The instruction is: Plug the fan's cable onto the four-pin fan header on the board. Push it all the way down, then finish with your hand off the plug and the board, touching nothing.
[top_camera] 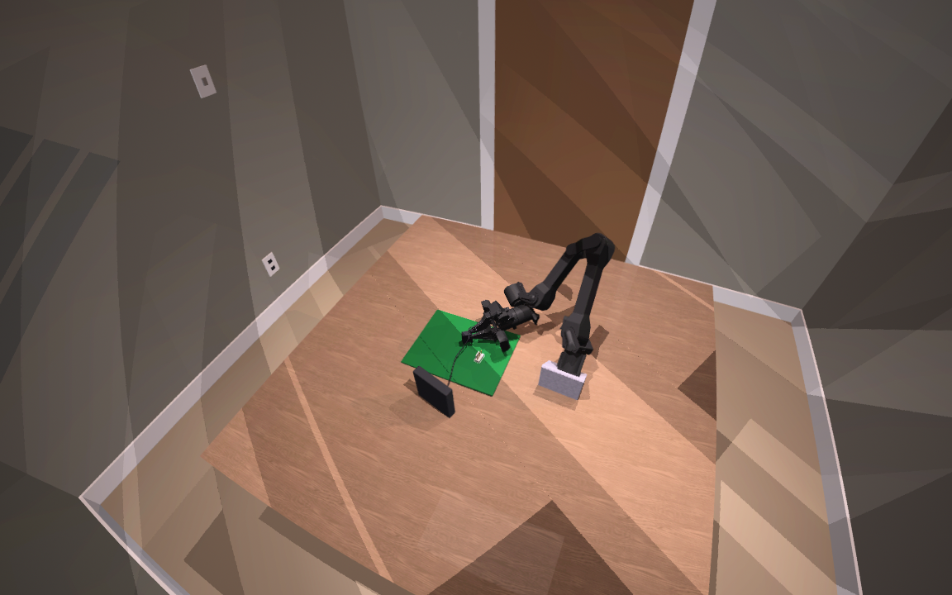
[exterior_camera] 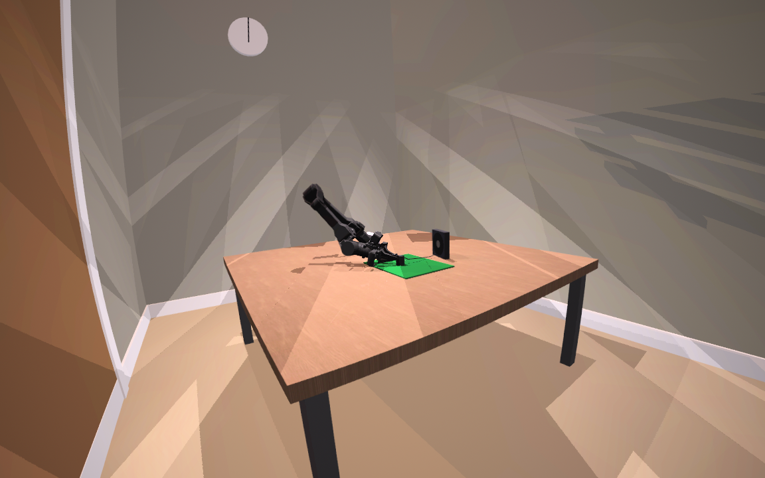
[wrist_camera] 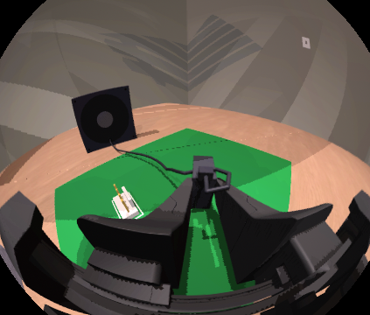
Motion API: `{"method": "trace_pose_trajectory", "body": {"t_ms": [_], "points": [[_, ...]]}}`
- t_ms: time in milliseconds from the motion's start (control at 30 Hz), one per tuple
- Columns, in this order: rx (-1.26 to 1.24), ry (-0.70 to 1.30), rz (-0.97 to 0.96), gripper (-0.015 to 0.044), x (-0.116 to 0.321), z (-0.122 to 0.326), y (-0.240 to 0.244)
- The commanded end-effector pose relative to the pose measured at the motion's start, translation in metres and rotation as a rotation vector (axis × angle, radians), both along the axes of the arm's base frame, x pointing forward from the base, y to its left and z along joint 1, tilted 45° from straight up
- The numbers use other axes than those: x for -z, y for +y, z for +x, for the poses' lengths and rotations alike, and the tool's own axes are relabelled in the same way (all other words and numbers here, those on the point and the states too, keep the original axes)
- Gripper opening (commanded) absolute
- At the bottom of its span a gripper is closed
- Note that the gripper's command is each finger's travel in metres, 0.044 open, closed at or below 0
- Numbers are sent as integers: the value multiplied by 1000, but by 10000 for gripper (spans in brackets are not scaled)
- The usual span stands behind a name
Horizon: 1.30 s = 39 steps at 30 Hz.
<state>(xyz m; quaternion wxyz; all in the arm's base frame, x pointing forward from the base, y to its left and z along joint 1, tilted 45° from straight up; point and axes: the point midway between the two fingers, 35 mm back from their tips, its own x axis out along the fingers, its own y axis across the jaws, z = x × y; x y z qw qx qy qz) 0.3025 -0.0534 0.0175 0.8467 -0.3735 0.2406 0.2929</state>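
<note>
In the top view, the board point(top_camera: 427, 354) point(exterior_camera: 427, 267) point(wrist_camera: 259, 166) lay flat on the table point(top_camera: 361, 296) point(exterior_camera: 337, 309) point(wrist_camera: 329, 175), its lower edge running down to a lower right corner. The fan point(top_camera: 433, 392) point(exterior_camera: 440, 244) point(wrist_camera: 105, 119) stood upright just outside that edge, toward the lower left corner. The arm point(top_camera: 588, 284) point(exterior_camera: 335, 222) reached in over the board's upper right corner from its base point(top_camera: 560, 383), which stood off the board's right edge. The header point(top_camera: 480, 357) point(wrist_camera: 129, 206) sat inside the right edge, apart from the gripper point(top_camera: 467, 338) point(exterior_camera: 398, 259) point(wrist_camera: 202, 182).

In the exterior view, the fan stood beyond the board's far right edge, with the cable point(top_camera: 454, 364) point(exterior_camera: 424, 257) point(wrist_camera: 150, 157) running from it to the gripper. The arm came in over the board's left corner. The plug point(exterior_camera: 400, 260) point(wrist_camera: 203, 168) was at the fingertips, above the board; the header could not be made out.

In the wrist view, the gripper was closed on the plug, pinching it between its fingertips. The cable curved from the fan's bottom edge over the board's upper left edge to the plug. The header, pins showing, was toward the board's left corner, to the left of the fingers. The plug was apart from it, not on the pins. The board's top corner and right corner showed past the plug.
</note>
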Motion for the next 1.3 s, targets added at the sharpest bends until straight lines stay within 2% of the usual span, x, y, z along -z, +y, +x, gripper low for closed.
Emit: {"method": "trace_pose_trajectory", "body": {"t_ms": [0,1133,1267], "points": [[0,1,1,0,0,0,1],[0,1,1,0,0,0,1],[0,0,0,105,0,0,0]]}}
